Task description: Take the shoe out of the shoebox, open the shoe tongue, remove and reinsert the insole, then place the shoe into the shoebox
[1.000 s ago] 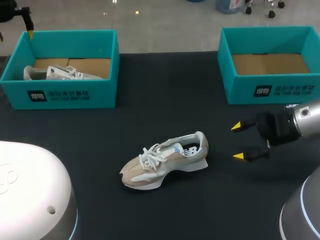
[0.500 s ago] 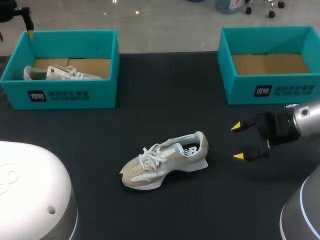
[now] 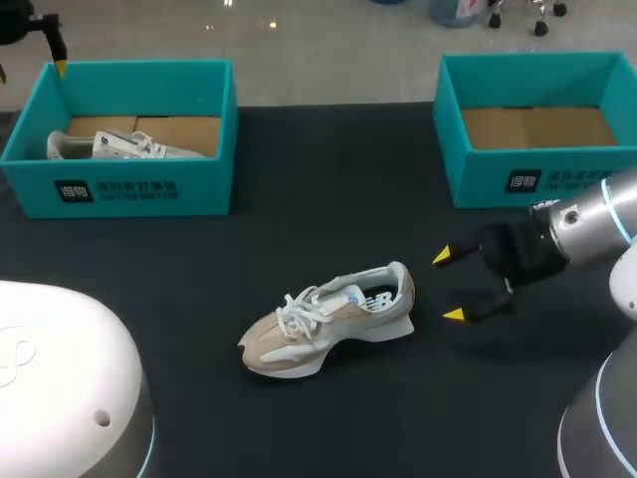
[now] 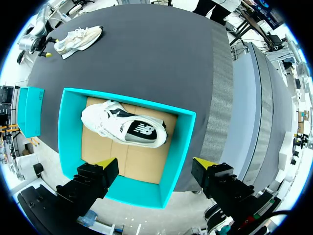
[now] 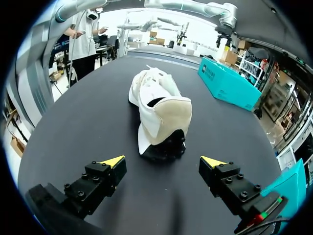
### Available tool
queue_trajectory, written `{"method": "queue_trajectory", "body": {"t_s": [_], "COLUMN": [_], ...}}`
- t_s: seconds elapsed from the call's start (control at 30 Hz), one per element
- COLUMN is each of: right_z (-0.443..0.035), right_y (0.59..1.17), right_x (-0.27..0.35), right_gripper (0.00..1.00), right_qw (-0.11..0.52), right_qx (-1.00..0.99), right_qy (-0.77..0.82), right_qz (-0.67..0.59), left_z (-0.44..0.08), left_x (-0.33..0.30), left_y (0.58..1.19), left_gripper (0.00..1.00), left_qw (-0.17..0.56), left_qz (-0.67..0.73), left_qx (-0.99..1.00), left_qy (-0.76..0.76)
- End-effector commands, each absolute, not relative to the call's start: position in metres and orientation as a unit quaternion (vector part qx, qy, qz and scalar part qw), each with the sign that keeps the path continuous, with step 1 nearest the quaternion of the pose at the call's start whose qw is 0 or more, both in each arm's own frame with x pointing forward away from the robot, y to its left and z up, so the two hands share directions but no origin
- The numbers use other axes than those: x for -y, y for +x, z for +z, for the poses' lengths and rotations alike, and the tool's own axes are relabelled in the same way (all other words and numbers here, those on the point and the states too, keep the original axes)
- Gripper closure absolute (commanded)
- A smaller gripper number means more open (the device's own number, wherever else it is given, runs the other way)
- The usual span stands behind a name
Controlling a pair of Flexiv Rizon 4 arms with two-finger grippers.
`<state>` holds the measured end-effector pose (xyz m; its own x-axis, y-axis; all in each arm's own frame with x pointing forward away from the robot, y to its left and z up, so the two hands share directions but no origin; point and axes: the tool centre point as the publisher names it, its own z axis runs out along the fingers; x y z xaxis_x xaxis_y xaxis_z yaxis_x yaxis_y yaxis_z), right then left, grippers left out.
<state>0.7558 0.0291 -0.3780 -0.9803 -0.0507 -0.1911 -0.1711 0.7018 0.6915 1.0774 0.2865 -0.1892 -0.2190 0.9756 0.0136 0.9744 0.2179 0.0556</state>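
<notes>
Sneaker [image 3: 326, 319] should handle light and soft; with your right pincer [image 3: 448, 286] spread apart, take the stiffer heel.

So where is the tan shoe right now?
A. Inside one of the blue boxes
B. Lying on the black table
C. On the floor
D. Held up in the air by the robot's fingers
B: the tan shoe lies on its sole on the black table, and the open right gripper is near its heel without touching it.
</notes>
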Motion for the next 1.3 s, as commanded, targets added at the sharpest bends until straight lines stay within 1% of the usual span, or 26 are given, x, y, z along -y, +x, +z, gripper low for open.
{"method": "queue_trajectory", "body": {"t_s": [0.03, 0.5, 0.67, 1.3], "right_z": [-0.386, -0.393, -0.397, -0.412], "right_y": [0.768, 0.781, 0.778, 0.766], "right_x": [-0.039, -0.058, -0.069, -0.096], "right_gripper": [0.00, 0.00, 0.00, 0.00], "right_qw": [0.069, 0.037, 0.010, -0.011], "right_qx": [-0.921, -0.923, -0.925, -0.917], "right_qy": [-0.065, -0.085, -0.085, -0.089], "right_qz": [0.377, 0.372, 0.371, 0.389], "left_z": [-0.189, -0.189, -0.189, -0.189], "left_x": [-0.286, -0.286, -0.286, -0.286], "left_y": [1.076, 1.076, 1.076, 1.076], "left_gripper": [0.00, 0.00, 0.00, 0.00], "left_qw": [0.012, 0.012, 0.012, 0.012], "left_qz": [0.027, 0.027, 0.027, 0.027], "left_qx": [-0.780, -0.780, -0.780, -0.780], "left_qy": [0.625, 0.625, 0.625, 0.625]}}
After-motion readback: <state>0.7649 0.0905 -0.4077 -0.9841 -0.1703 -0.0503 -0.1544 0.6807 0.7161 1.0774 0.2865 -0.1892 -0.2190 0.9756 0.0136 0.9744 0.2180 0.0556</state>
